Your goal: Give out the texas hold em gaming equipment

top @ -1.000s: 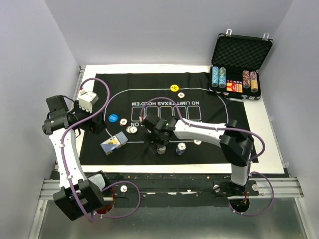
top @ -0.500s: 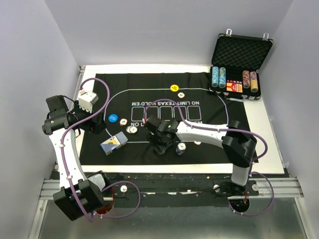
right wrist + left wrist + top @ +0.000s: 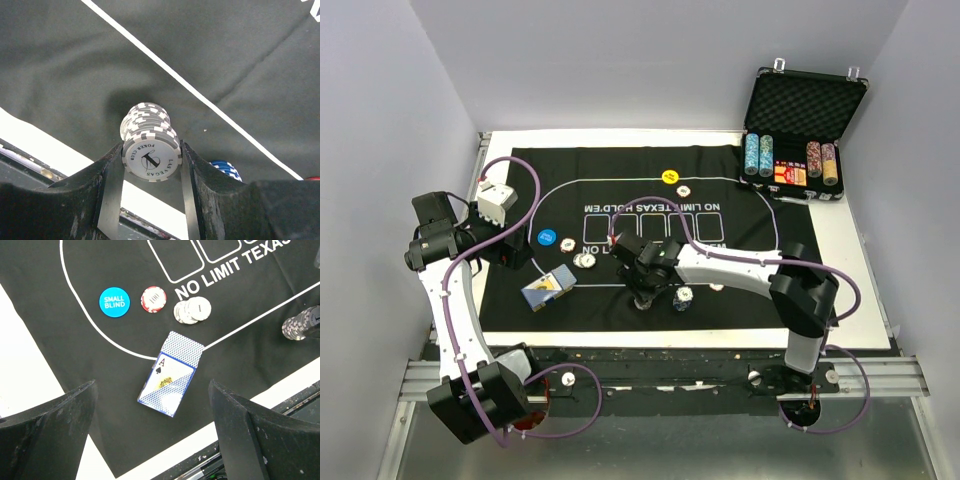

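White walls close in on three sides of a white table (image 3: 840,270), and a black felt mat (image 3: 620,170) covers most of it. Over on the left, the left arm climbs from its base, elbow hard by the wall, wrist turned in over the mat's left edge. The left gripper (image 3: 152,390) hangs with its jaws spread wide, holding nothing and touching nothing. Ahead of it lies the deck box (image 3: 171,372), blue-backed with an ace on its face, slanted across the printed white line. Beyond the box sit the blue small blind disc (image 3: 113,302), a red chip (image 3: 153,299) and a loose fan of white chips (image 3: 192,310), all with bare felt around them. Moving to the middle, the right arm stretches low and leftward from its base, wrist tipped down. The right gripper (image 3: 152,150) pinches the top of the grey chip stack (image 3: 145,117), a finger pressed to each side, while the stack's foot stands on the felt. It's tight here: the mat's near edge and the bare white strip run just in front. A blue chip stack (image 3: 225,169) stands just to the right. Farther back rests the yellow disc (image 3: 669,177), and at far right the open case (image 3: 805,100) holds rows of chips.
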Controlling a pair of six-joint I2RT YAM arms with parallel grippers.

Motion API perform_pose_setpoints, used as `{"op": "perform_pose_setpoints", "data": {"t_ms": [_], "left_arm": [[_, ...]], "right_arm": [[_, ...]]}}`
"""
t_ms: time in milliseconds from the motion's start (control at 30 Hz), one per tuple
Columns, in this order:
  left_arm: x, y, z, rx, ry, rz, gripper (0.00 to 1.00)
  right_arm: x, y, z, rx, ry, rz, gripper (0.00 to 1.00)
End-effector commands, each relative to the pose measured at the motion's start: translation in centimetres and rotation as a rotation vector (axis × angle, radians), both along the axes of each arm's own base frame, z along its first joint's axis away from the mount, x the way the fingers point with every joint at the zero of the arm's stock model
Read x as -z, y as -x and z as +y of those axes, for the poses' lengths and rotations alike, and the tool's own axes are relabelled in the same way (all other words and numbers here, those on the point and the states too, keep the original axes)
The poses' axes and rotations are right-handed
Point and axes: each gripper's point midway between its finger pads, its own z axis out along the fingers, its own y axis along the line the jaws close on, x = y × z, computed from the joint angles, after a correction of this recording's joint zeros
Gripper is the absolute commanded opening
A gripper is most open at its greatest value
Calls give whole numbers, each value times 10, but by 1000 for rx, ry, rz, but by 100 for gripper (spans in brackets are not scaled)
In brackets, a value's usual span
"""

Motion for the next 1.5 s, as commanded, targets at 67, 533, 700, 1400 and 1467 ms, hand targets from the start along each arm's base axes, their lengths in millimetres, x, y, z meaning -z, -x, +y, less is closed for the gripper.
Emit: {"op": "perform_pose_setpoints", "data": {"t_ms": [67,533,700,1400,1467], "left_arm": [[0,3,1,-3,-13,-7,99],[0,2,1,-4,-2,-1,99],[-2,1,2,-3,-7,-3,99],[3,-2,7,-4,-30,13,99],[2,-2,7,-3,-27,13,99]], "right_arm": [[-51,-23,7,39,-68,-137,44],[-72,-201,-36,291,-110,-253,42],[-40,-266,-44,371,-76,-266,42],[24,-321,-53,440,-61,-227,41],[26,-320,-54,440,-65,-217,42]]}}
